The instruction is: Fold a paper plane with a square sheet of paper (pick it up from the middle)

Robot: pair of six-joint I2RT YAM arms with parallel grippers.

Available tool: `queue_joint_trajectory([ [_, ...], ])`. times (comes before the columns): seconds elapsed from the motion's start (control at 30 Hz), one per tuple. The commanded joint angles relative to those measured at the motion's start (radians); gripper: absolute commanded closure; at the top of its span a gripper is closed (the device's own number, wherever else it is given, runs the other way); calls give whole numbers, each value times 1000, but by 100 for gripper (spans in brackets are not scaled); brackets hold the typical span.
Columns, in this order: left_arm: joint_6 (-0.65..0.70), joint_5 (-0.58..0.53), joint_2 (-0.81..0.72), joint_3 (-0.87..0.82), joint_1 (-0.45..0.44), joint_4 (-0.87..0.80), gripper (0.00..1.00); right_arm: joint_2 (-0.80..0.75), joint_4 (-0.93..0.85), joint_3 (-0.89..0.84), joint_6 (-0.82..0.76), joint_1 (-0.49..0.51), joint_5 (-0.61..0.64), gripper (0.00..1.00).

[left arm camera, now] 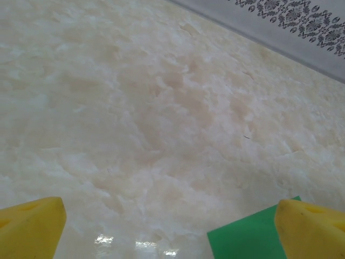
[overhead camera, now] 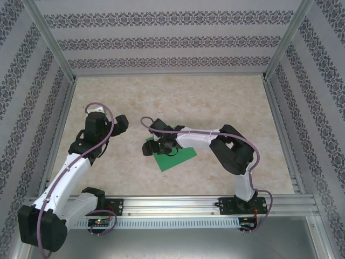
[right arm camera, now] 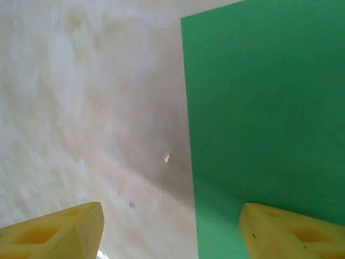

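Marbled cream desk (overhead camera: 215,102), patterned walls on three sides, aluminium rail along the near edge.

Square sheet of paper (overhead camera: 180,157): bright green, flat on the desk, about midway between the left and right edges and closer to the near edge than the far one. It is turned askew to the desk edges, and the right arm covers its far-left part.

Right claw (overhead camera: 152,147): low over the sheet's left edge. In the wrist view (right arm camera: 167,226) the yellow fingers are spread. One finger (right arm camera: 59,232) is over bare desk, the other (right arm camera: 291,232) over the green (right arm camera: 264,108), with the paper's straight edge running between them. Nothing is pinched.

Left claw (overhead camera: 121,124): left of the sheet, towards the far side, apart from it. Its wrist view (left arm camera: 170,226) shows the fingers spread wide with bare desk between them. A green corner (left arm camera: 245,240) lies beside one fingertip.
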Motion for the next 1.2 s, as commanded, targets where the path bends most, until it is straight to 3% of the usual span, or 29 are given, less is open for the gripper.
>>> queue_joint_trajectory([
  [0.0,5,18,3,1,-9,-11,0,60,63,14,157,-47,105,31],
  [0.13,7,80,39,17,-9,11,0,74,80,56,240,-79,193,32],
  [0.3,18,179,108,43,-12,32,0,-2,67,79,126,-107,255,30],
  [0.4,27,210,138,46,-27,52,0,-75,29,78,41,-127,226,30],
  [0.6,53,240,194,67,-63,79,0,-157,-8,-47,21,-190,231,30],
  [0.87,47,231,268,109,-141,64,0,-132,-67,-99,1,-267,156,30],
  [1.17,15,151,249,93,-160,65,0,-185,-41,-254,60,-265,151,29],
])
